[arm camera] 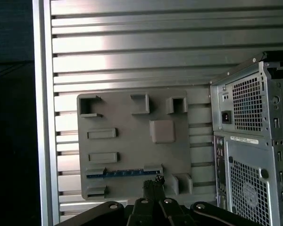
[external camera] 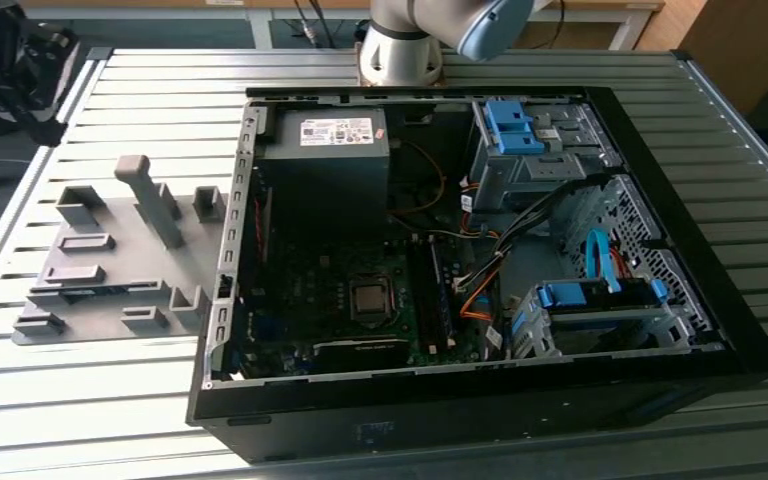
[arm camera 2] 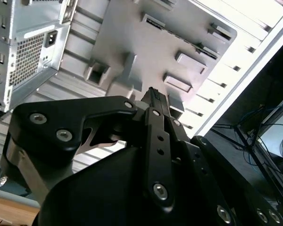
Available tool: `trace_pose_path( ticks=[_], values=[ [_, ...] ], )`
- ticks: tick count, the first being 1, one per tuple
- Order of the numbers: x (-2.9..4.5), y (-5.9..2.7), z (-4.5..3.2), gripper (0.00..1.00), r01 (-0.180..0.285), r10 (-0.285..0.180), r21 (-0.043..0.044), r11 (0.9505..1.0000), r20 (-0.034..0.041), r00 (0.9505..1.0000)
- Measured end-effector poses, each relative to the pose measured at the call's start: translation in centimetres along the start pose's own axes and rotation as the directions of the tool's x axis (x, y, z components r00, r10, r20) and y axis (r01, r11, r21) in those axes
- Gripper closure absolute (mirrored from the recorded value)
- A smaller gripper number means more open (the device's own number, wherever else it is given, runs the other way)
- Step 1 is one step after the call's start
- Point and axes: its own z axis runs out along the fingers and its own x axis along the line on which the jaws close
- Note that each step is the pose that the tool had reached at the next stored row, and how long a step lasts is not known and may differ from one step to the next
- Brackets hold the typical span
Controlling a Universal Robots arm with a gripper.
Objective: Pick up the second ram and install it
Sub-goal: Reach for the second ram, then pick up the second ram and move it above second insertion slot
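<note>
We see the gripper (arm camera: 154, 181), pinched narrow and empty, above the ram (arm camera: 122, 173), which stands on edge in a grey fixture (external camera: 124, 262) at the exterior view's left. If it lowers this narrow, it may jab the ram's edge.

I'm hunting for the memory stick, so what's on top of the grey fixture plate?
In the first wrist view, the grey fixture plate carries raised grey blocks and the second ram, set in a slot. The gripper covers part of the plate nearby.
</note>
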Motion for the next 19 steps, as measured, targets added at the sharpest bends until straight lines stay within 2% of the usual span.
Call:
trace_pose_path(
  ticks=[3,4,19],
  values=[
    [1.29,-0.17,-0.01,0.89,0.000,0.000,-0.0001,1.0000,0.0001,1.0000],
    [1.50,-0.19,-0.02,0.89,0.000,0.000,-0.0001,1.0000,0.0002,1.0000],
    [1.74,-0.20,-0.02,0.89,0.000,0.000,-0.0001,1.0000,0.0001,1.0000]
  ],
)
